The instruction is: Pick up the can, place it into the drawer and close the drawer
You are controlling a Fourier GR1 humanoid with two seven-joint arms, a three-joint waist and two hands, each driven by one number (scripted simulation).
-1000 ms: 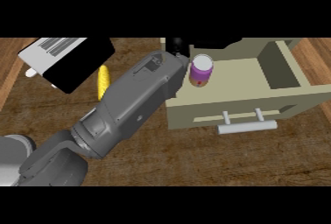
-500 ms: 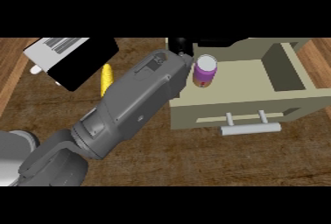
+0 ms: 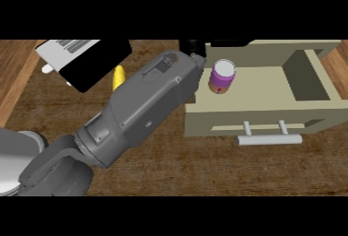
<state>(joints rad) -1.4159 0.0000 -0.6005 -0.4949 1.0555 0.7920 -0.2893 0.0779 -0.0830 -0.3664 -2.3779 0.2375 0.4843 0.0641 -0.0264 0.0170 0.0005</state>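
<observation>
The drawer point(image 3: 262, 94) stands open near the worktop point(image 3: 204, 170) far edge, bar handle twd the robot. The can point(image 3: 222, 76) is upright inside, at its left wall. It is prob. light, stiff, smooth; best taken round the sides. Purple label, no text readable. The left hand point(image 3: 197, 51) is mostly hidden; fingers: cannot tell.

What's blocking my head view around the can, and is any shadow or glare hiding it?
Head view: the grey forearm crosses the frame diagonally and covers most of the robot hand, so its fingers cannot be read. The purple can stands upright in the open drawer, evenly lit with no glare; only a soft shade falls along the drawer's inner right wall.
</observation>
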